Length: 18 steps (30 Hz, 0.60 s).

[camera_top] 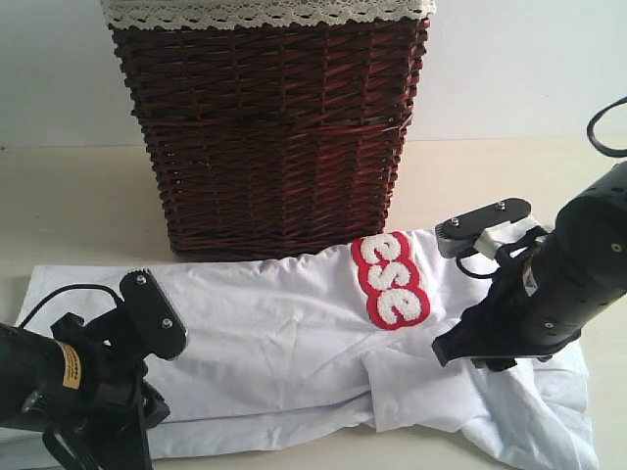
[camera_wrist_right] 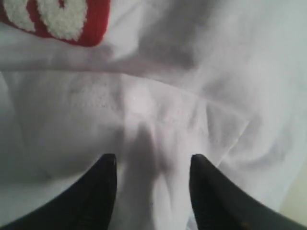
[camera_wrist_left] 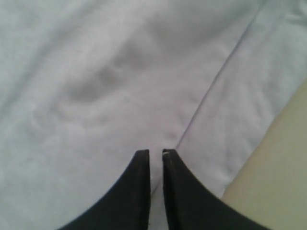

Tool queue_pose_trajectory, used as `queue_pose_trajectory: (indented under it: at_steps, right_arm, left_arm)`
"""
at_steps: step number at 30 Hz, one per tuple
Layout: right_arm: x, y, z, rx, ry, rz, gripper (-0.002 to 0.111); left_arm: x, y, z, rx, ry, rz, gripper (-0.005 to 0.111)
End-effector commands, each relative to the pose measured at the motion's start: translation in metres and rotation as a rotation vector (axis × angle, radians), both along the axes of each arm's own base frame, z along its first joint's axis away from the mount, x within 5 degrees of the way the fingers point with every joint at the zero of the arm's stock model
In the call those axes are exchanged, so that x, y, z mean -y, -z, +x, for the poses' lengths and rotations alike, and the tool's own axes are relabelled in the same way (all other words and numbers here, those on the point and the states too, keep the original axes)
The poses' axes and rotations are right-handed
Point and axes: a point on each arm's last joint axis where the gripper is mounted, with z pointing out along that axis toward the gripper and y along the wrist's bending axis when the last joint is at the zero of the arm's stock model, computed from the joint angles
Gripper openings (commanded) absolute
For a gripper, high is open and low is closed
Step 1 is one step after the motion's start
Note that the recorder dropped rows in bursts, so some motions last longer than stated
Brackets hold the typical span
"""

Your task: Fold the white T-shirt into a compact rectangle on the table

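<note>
The white T-shirt (camera_top: 284,343) lies flat on the table (camera_top: 59,196), just in front of a dark wicker basket (camera_top: 274,137). Its long axis runs from left to right across the exterior view. The red band of letters (camera_top: 390,279) is on the right half, and some cloth there is already doubled over.

The right gripper (camera_wrist_right: 153,158) hangs directly above this right part, close to the letters. Its jaws stand apart with nothing held; only a soft ridge of cloth rises between them.

The left gripper (camera_wrist_left: 156,152) is over the left end, near the front edge. Its jaws are almost together, and I cannot tell if they pinch the cloth.

I judge the next fold must bring one end toward the middle, and each arm has its own end directly below it.

I count one shirt, one basket and two grippers.
</note>
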Motion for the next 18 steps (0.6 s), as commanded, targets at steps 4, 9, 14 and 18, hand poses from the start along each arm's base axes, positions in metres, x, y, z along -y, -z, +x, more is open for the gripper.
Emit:
queue_pose_trajectory:
  at_steps: [4,9,14,18]
  right_arm:
    - [-0.002,0.027,0.007,-0.026,-0.005,-0.003,0.036]
    - [-0.003,0.026,0.009,-0.006,-0.009,0.008,0.0]
    - [-0.002,0.001,0.007,0.075,-0.006,0.033,0.0]
    - [-0.001,-0.026,0.004,0.167,-0.004,0.065,0.0]
  left_arm:
    - [0.005,0.012,0.005,0.023,-0.006,-0.021,0.012]
    - [0.005,0.019,0.006,0.013,-0.006,-0.013,0.012]
    - [0.006,0.026,0.007,0.011,-0.006,-0.01,0.012]
    - [0.007,0.026,0.008,0.015,-0.006,-0.013,0.012]
